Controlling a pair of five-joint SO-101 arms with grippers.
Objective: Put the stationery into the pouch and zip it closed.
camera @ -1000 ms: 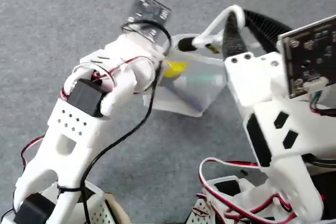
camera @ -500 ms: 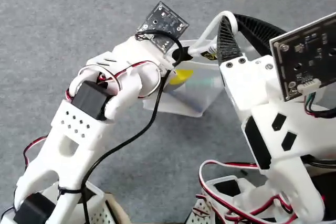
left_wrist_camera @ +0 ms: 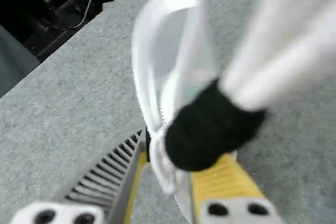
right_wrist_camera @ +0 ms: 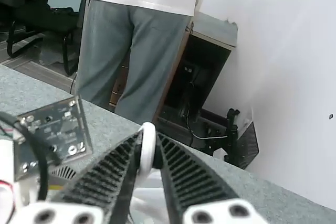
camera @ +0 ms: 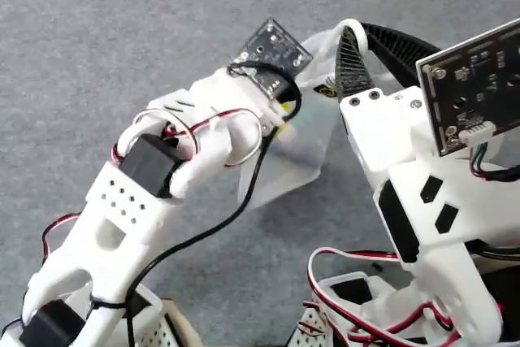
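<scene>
Loading looks to be the step in hand: the right gripper (right_wrist_camera: 148, 153) has its jaws closed tight on a bent white cable (left_wrist_camera: 273, 51) with a black end, and that end sits at the mouth of the clear pouch (camera: 305, 160). The left gripper (left_wrist_camera: 168, 179) has its jaws nearly together, pinching the pouch's white rim so the mouth stands open. The pouch lies on the grey table (camera: 97, 62) between the two arms, under the left arm's wrist. To do this well, I judge the cable should go in along the pouch's length, black end first, while the left grip holds firm so the soft wall does not fold. Letting go should wait until most of the cable is past the rim. Room is tight at the mouth — the left arm's camera board (camera: 272, 50) is just beside the right gripper, and a black cable (camera: 244, 201) loops over the pouch, so any swing sideways risks a knock. Open table lies beyond the pouch and out past the left arm — and the pouch sits well in from every table edge in view.
</scene>
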